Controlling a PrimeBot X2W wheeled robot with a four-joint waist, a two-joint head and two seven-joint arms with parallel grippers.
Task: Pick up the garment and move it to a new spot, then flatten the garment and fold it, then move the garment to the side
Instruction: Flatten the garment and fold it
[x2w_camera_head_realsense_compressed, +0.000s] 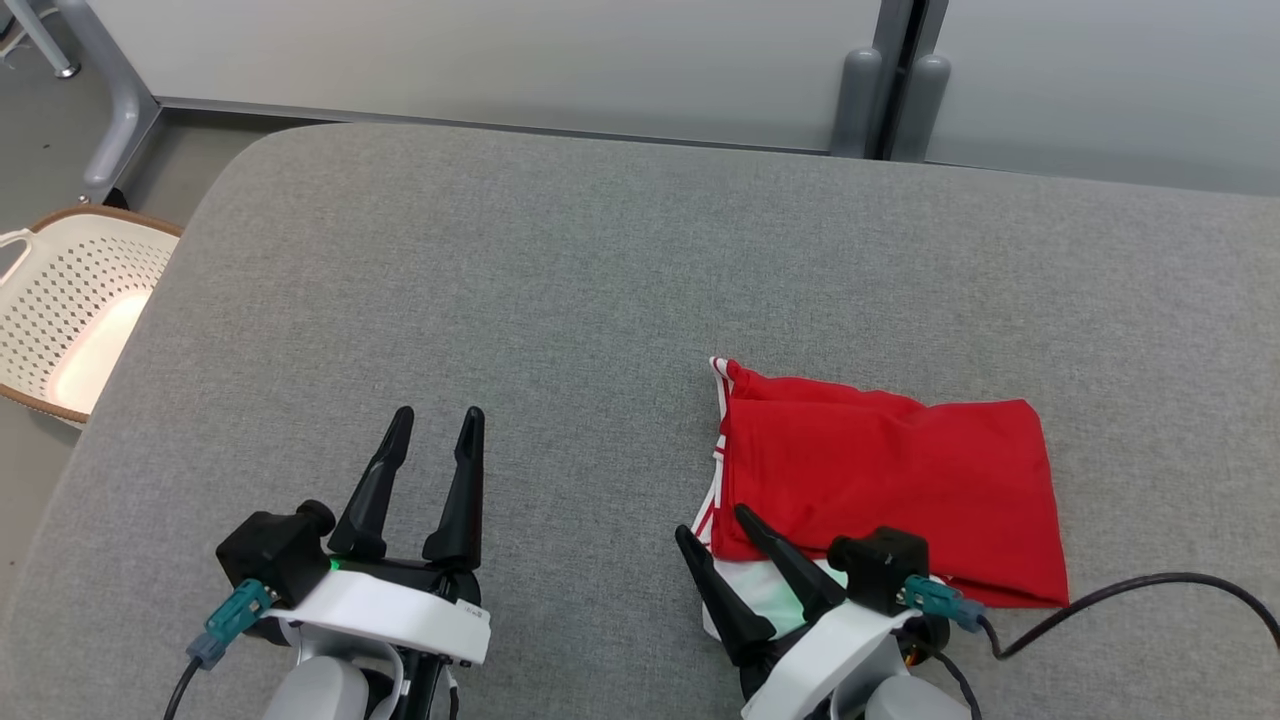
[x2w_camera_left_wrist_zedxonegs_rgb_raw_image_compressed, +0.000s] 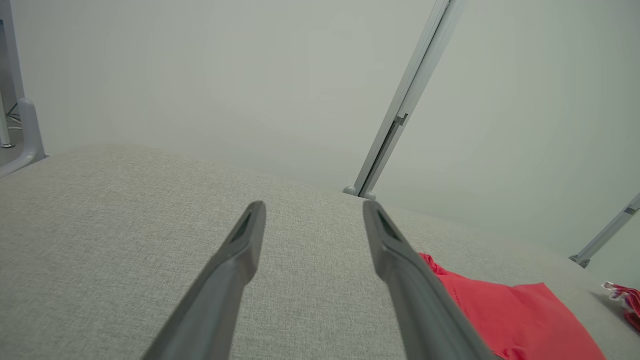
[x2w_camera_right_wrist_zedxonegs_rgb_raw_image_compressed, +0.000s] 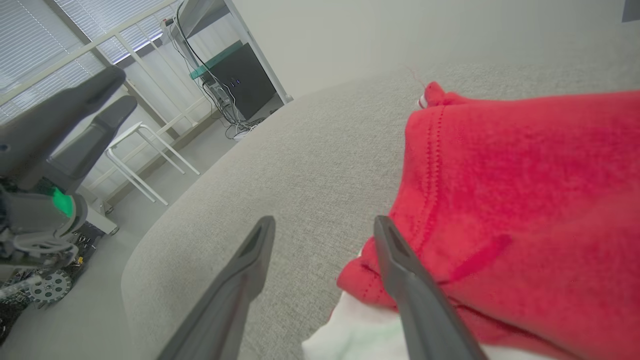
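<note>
The head view looks steeply down from above the near edge of the desk (x2w_camera_head_realsense_compressed: 560, 280) toward the far wall (x2w_camera_head_realsense_compressed: 500, 60), wide enough to hold the left gripper (x2w_camera_head_realsense_compressed: 439, 412) and right gripper (x2w_camera_head_realsense_compressed: 712, 520). The left wrist view sits low over the desk's left part, facing the far wall. The right wrist view hangs close beside the garment (x2w_camera_head_realsense_compressed: 890, 480), facing left. All three share desk and garment.

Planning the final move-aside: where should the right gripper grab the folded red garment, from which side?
Likely the near-left corner of the folded red garment, approached low from its left edge: the layers stack there with white trim exposed, and the open right gripper sits at that corner.
</note>
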